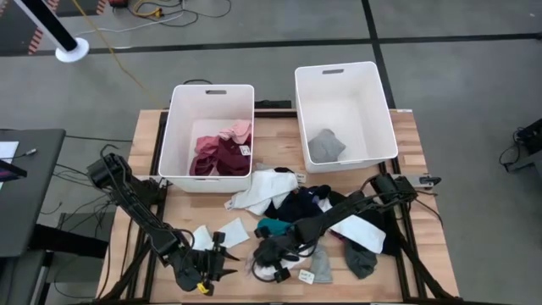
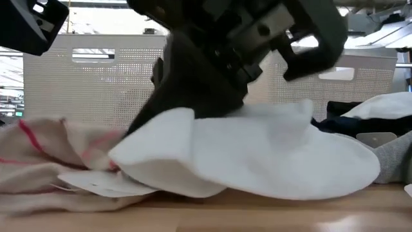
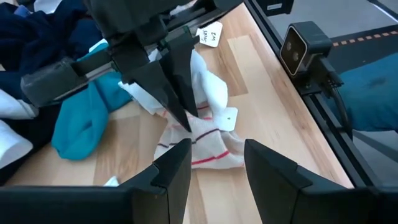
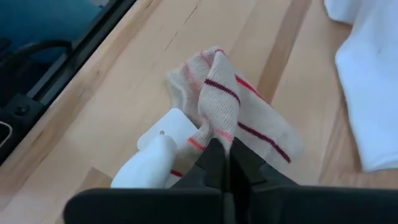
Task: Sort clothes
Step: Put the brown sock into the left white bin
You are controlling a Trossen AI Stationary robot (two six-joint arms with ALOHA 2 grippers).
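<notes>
While maroon clothes (image 1: 217, 156) fill 1 bin (image 1: 178, 127); grey garment (image 1: 325, 146) in another (image 1: 385, 119).

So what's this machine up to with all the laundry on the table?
It is sorting clothes. The right gripper has pinched shut on a cream striped sock at the table's front edge, beside a white sock. The left gripper hovers part open just to the left of it, holding nothing. A pile of clothes waits mid-table. Behind it, the left bin holds pink and maroon items; the right bin holds one grey piece.
</notes>
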